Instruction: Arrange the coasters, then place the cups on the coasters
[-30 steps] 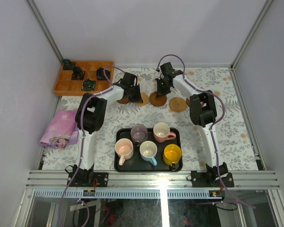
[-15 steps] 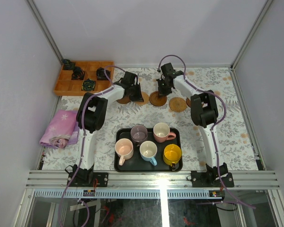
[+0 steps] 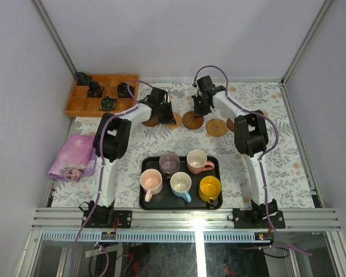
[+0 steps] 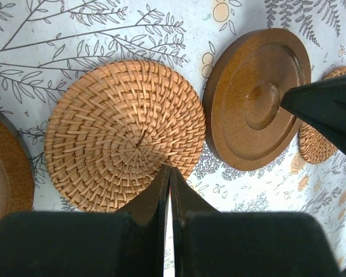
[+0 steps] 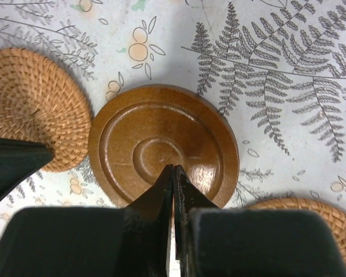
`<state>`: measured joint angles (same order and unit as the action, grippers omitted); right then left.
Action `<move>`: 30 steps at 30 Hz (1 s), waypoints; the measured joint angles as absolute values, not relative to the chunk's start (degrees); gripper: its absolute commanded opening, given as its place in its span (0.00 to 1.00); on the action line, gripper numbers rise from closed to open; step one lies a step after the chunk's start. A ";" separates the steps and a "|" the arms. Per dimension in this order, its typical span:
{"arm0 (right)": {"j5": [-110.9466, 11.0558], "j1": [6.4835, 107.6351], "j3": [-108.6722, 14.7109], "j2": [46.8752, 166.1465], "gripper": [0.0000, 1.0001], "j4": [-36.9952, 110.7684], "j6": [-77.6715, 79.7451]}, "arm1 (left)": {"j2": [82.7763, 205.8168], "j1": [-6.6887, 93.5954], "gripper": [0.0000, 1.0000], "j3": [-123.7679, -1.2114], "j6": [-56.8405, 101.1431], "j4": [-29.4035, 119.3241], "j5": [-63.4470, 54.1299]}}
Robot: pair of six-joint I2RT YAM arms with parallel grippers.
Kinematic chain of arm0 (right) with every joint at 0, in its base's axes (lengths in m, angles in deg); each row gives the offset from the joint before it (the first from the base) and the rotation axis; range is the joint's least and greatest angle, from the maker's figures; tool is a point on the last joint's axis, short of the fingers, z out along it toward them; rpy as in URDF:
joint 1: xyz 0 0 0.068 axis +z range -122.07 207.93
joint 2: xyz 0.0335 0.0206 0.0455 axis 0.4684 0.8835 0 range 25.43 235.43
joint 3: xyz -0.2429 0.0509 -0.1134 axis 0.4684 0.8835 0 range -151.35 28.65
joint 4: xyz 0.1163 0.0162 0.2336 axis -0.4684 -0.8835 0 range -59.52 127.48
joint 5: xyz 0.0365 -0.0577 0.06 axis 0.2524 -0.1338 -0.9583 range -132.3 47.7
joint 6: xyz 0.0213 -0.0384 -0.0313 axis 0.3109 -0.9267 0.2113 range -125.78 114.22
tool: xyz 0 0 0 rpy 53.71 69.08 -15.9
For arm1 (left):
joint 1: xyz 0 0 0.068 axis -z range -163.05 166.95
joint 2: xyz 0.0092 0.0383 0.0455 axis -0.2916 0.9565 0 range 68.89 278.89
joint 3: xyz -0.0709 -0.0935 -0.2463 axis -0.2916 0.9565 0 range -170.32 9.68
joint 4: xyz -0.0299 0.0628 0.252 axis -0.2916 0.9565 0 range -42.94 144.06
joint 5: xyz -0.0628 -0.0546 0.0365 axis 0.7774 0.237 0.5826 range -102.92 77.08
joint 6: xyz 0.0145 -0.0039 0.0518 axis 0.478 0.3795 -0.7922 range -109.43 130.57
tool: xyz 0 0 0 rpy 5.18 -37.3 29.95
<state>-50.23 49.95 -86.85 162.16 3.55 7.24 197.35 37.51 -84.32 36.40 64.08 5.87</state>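
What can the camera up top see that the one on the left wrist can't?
Only the top view shows the five cups sitting on the black tray, the wooden box and the purple cloth. Only the left wrist view shows the woven coaster close enough to see its basket weave, and the left pincer with its tips pressed together. Both show the smooth wooden coaster lying flat on the leafy tablecloth, next to the woven one.

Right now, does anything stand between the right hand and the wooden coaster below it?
Nothing visible does. The shut right hand points straight at the wooden coaster, its tips near the disc's middle. A woven coaster lies beside it, off the path.
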 measured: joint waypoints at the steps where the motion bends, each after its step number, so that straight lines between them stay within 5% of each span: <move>1: -50.21 49.95 -86.43 161.52 0.00 3.57 7.19 | 197.35 37.51 0.00 -84.32 36.40 63.88 6.00; 15: -43.91 49.95 -75.37 147.10 0.00 6.85 7.13 | 189.66 37.51 0.03 -81.04 36.42 59.53 5.95; 30: -35.76 48.25 -57.12 142.29 0.00 6.19 10.39 | 177.81 31.61 0.03 -64.54 39.06 55.12 3.75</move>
